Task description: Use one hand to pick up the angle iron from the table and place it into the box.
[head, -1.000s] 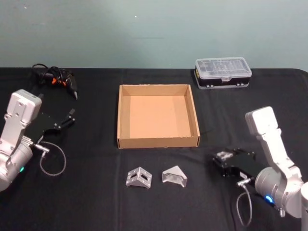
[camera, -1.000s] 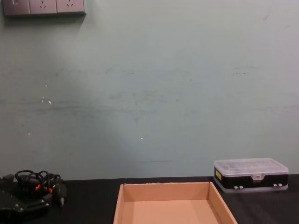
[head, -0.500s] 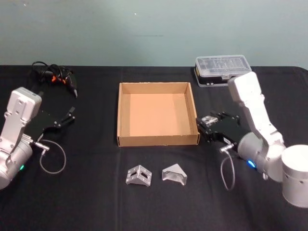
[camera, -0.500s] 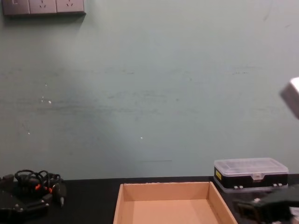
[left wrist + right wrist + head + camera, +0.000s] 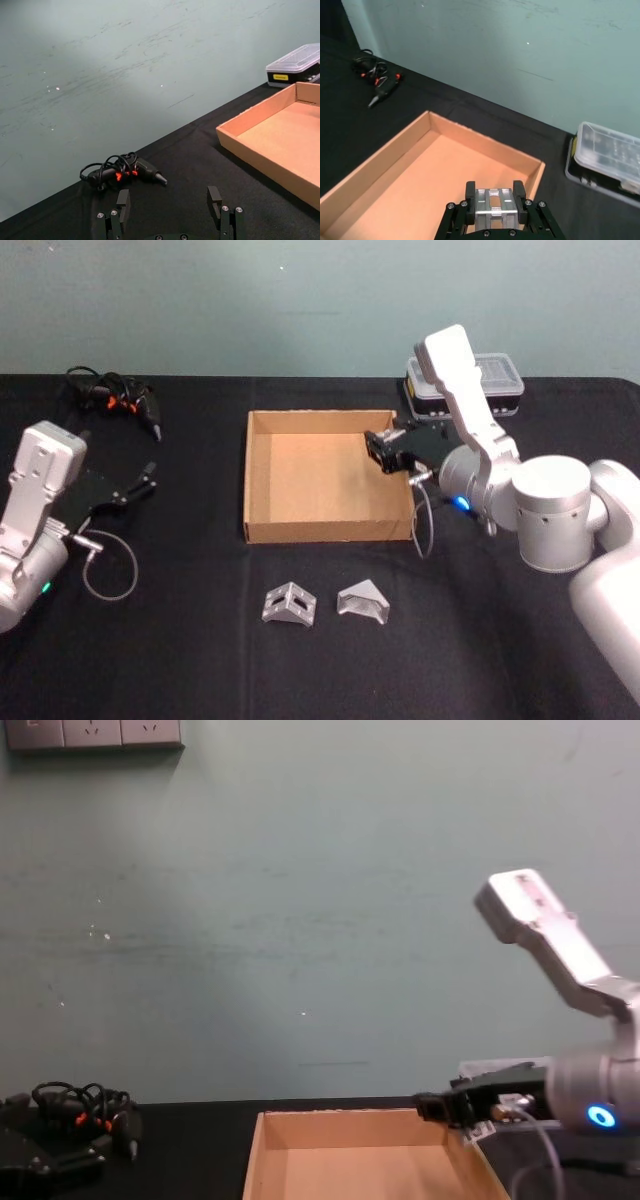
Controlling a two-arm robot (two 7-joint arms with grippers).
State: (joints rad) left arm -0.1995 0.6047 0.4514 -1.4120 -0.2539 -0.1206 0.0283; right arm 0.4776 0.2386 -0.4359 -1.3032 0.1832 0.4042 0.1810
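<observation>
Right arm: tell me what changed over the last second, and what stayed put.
The right end effector swung from the near right of the table forward and leftward; it now hangs over the right side of the box, shut on the held angle iron. The box, the near-left angle iron, the near-right angle iron and the open left end effector stayed put.

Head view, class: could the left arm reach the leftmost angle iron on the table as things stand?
Likely yes: the left tool is open and empty, with bare table between it and that angle iron.
</observation>
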